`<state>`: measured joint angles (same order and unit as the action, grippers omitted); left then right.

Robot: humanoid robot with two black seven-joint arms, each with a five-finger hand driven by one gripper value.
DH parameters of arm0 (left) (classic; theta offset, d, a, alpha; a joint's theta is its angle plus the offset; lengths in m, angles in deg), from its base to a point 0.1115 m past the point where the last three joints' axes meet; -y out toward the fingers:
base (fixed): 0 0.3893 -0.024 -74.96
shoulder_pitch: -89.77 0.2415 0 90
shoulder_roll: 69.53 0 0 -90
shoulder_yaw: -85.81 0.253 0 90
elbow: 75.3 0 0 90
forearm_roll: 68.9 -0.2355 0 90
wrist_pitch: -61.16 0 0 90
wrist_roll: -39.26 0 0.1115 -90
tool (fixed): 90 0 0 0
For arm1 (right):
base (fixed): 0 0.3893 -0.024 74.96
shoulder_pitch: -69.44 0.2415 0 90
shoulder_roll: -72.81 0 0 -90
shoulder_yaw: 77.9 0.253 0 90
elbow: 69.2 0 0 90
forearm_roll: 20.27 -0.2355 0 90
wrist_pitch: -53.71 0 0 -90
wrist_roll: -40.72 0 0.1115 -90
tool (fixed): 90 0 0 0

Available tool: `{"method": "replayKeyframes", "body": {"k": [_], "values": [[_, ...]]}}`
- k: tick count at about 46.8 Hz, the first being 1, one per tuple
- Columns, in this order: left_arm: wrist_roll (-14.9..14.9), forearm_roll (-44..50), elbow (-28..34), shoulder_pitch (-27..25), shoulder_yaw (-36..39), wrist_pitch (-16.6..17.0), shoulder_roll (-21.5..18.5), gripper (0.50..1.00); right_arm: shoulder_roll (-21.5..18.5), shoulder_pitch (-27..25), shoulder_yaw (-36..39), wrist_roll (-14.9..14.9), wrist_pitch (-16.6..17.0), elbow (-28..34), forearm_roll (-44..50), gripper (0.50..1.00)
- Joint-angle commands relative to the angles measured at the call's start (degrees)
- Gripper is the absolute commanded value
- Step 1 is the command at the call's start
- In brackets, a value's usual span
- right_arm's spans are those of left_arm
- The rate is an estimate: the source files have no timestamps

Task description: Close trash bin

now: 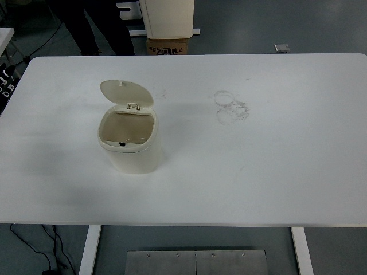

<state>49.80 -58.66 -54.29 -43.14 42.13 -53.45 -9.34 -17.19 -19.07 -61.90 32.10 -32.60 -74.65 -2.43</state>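
A small cream trash bin (131, 154) stands on the white table (258, 172), left of centre. Its hinged lid (126, 92) is swung up and back, leaning away from me, so the mouth of the bin is uncovered and the inside shows. A small dark latch sits at the front rim of the opening. My left gripper shows at the far left edge of the head view.
Faint grey ring smudges (231, 106) mark the table right of centre. Beyond the far edge stand a person's dark legs (92, 26), a cream cabinet (167, 17) and a cardboard box (168, 46). Cables lie on the floor at the bottom left.
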Motion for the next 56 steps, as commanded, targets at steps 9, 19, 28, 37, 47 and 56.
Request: {"method": "replayKeyframes", "body": {"k": [9,19,28,37,47,56], "values": [[0.0,0.13,0.08,-0.07,0.0,0.0,0.02,1.0,0.0,0.0,0.0,0.01,0.0,0.0,0.0,0.991],[0.0,0.22,-0.01,-0.16,0.0,0.17,0.02,1.0,0.0,0.0,0.0,0.01,0.0,0.0,0.0,0.991],[-0.09,0.04,0.16,-0.86,0.0,0.26,0.45,1.0,0.0,0.0,0.0,0.01,0.0,0.0,0.0,0.991],[-0.09,-0.22,0.34,-1.13,0.18,-0.09,0.55,1.0,0.0,0.0,0.0,0.01,0.0,0.0,0.0,0.991],[-0.18,-0.22,2.89,-0.77,0.18,0.35,0.02,1.0,0.0,0.0,0.0,0.01,0.0,0.0,0.0,0.991],[-0.26,-0.22,3.68,-0.86,0.18,0.52,-0.33,1.0,0.0,0.0,0.0,0.01,0.0,0.0,0.0,0.991]]}}
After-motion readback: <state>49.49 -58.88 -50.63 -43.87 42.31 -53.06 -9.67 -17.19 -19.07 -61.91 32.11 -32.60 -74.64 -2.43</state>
